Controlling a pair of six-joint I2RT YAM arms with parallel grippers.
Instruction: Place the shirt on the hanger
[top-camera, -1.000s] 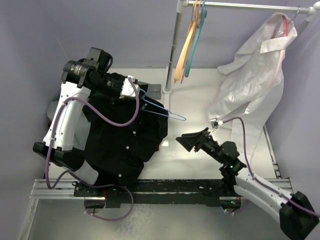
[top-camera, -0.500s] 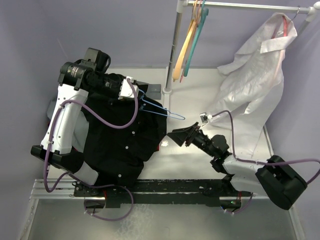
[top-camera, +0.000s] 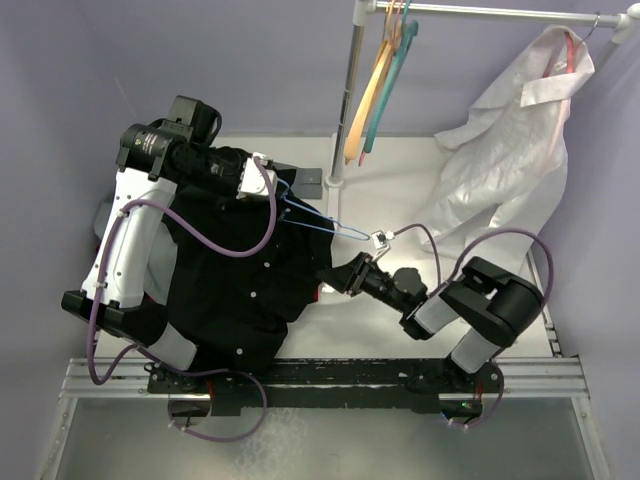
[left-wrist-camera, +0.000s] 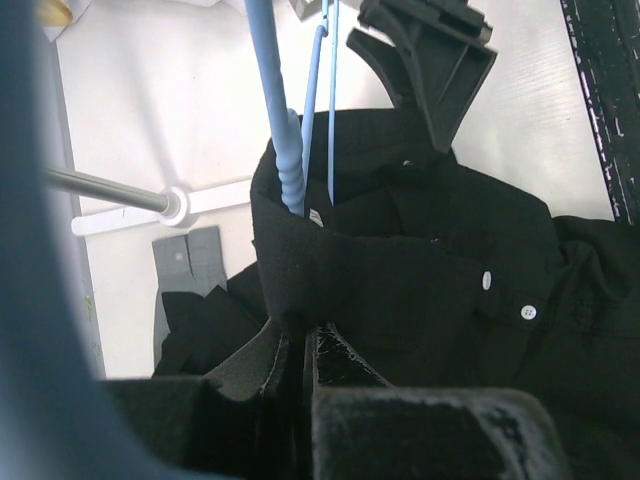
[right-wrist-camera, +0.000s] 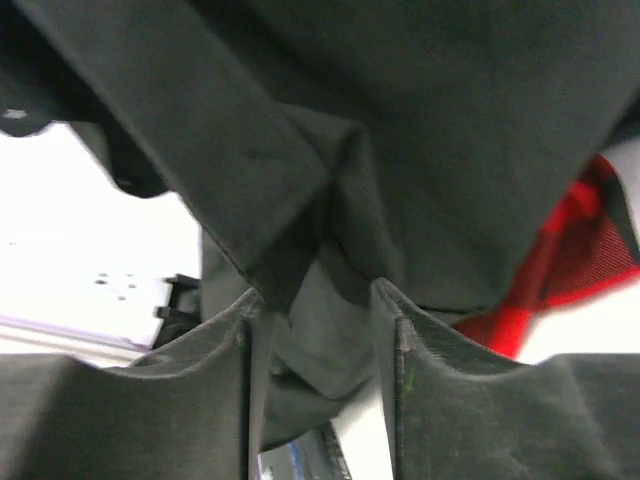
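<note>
The black shirt (top-camera: 240, 280) hangs from my left gripper (top-camera: 262, 180), which is shut on its collar (left-wrist-camera: 300, 300). The light-blue hanger (top-camera: 320, 222) sticks out to the right of the collar. In the left wrist view the hanger (left-wrist-camera: 275, 100) runs down into the collar opening. My right gripper (top-camera: 330, 275) is at the shirt's right edge, low over the table. In the right wrist view my right gripper (right-wrist-camera: 315, 295) is open, and a fold of the shirt (right-wrist-camera: 300, 230) hangs between its fingers.
A rack pole (top-camera: 345, 100) stands behind, with orange and teal hangers (top-camera: 378, 80) and a white garment (top-camera: 510, 150) on its bar. Red-and-black plaid cloth (right-wrist-camera: 570, 260) lies under the shirt. The pole's white foot (left-wrist-camera: 190, 255) sits on the table.
My right arm has folded and reached left, bringing its open gripper from the table's middle to the shirt's right edge. The left arm, shirt and hanger have stayed still.
</note>
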